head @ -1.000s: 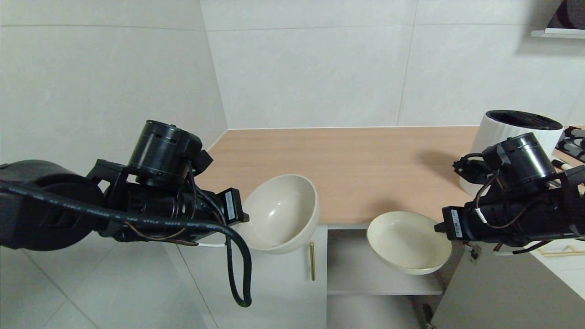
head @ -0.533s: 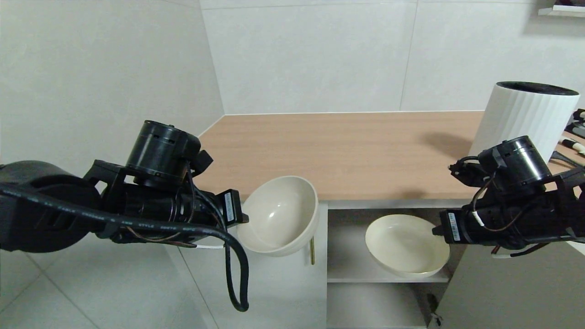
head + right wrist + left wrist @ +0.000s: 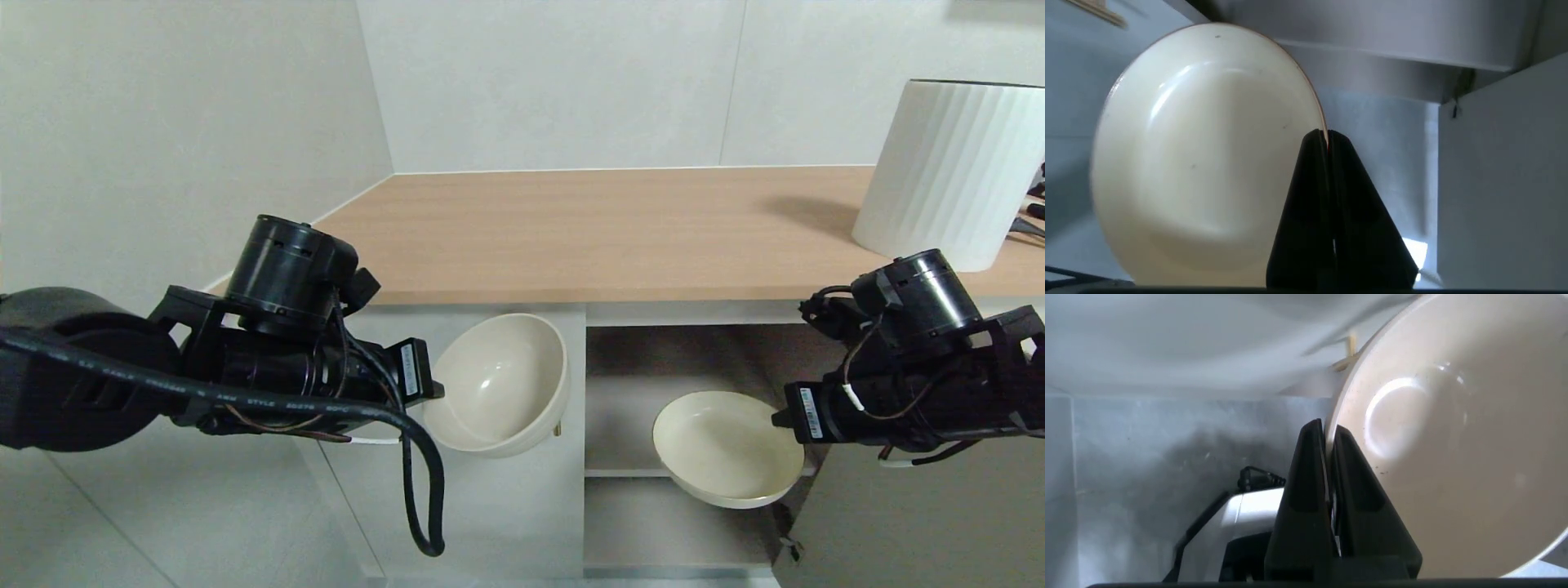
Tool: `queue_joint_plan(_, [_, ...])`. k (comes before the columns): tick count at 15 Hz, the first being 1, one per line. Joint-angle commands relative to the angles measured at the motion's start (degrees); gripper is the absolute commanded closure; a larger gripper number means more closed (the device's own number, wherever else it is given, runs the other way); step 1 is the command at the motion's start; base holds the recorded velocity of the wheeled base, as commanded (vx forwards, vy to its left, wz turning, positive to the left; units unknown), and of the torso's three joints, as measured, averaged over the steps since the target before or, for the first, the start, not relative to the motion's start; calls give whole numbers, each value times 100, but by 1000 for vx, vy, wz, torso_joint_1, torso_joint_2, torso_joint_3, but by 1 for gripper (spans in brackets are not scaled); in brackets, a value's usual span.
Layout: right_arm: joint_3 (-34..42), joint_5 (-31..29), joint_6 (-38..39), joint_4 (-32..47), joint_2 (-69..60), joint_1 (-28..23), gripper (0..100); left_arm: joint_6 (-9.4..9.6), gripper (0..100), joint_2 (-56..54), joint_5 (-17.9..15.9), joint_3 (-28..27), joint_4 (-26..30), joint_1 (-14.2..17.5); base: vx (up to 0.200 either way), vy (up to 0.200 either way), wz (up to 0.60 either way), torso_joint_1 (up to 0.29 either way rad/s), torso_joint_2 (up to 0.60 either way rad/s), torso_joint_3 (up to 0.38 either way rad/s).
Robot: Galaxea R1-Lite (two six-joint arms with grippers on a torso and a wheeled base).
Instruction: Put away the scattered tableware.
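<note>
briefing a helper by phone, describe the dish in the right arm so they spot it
Below the wooden counter is an open cupboard. At its opening, the right pincer grips a shallow dish by the rim. Unlike the deep bowl to its left, it is wide and nearly flat.

A wooden countertop (image 3: 604, 237) runs from the corner of a pale tiled wall (image 3: 555, 82). A white ribbed container (image 3: 951, 171) stands upright on the countertop's right end, near its front edge. Just beside it, at the countertop's far right, lie some dark items too small to tell. Under the countertop is a white cabinet: a closed door (image 3: 498, 506) below its left part, an open compartment with a shelf (image 3: 618, 441) below its middle, and an open door (image 3: 914, 523) below its right end.
</note>
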Motion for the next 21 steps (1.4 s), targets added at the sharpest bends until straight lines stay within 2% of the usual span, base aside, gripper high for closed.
queue_joint_plan(1, [7, 3, -9, -3, 36, 5, 100, -1, 100, 8, 0, -1, -1, 1, 0, 0, 0, -139, 452, 310])
queue_joint_plan(5, [15, 3, -9, -3, 45, 14, 100, -1, 100, 8, 0, -1, -1, 1, 0, 0, 0, -89, 347, 245])
queue_joint_plan(11, [51, 12, -18, -3, 212, 49, 100, -1, 100, -1, 0, -1, 8, 1, 0, 0, 0, -6, 28, 15])
queue_joint_plan(16, [156, 20, -299, -3, 1100, 365, 100, 8, 100, -1, 0, -1, 8, 1, 0, 0, 0, 0, 0, 0])
queue_joint_plan(21, [209, -41, -27, -1259, 2348, 286, 100, 17, 100, 8, -9, 8, 17, 1, 0, 0, 0, 0, 0, 0])
